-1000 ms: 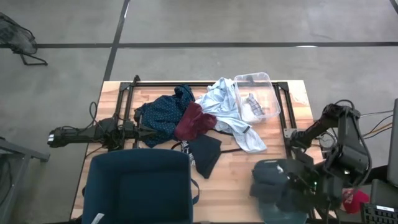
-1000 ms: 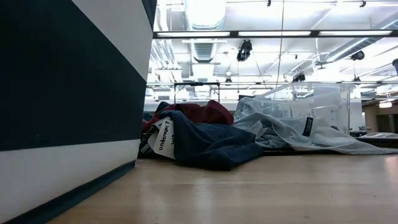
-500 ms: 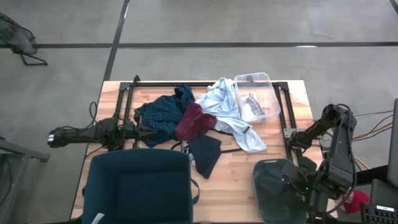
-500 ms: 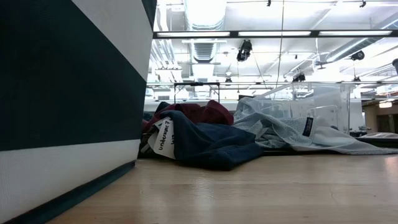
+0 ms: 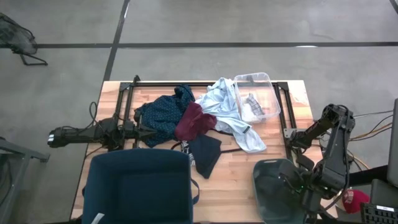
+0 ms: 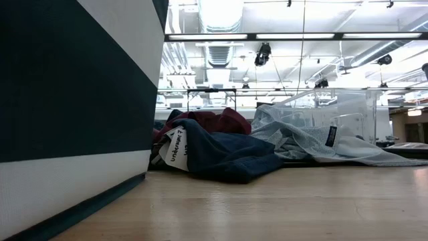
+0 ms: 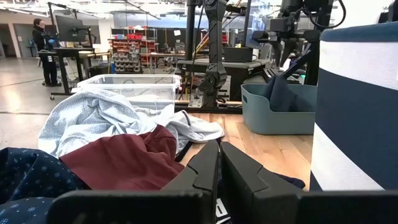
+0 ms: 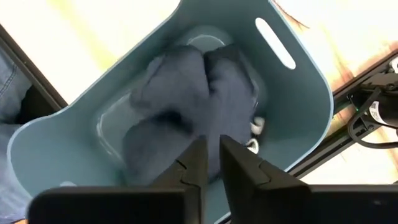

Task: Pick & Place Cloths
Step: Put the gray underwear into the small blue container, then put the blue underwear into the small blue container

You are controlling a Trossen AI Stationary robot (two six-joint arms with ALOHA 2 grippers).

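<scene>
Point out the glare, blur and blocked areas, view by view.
Low view: ceiling lights glare white, dark blue bin blocks the left. Right wrist view: table around the teal tub is overexposed, grey garment soft. High view: evenly lit.

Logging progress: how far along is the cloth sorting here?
Done: one dark cloth lies in the teal tub. In hand: right gripper hovers just above it. Remaining: navy shirt, maroon piece, pale shirt, black garment on the table; left gripper idles shut.
</scene>
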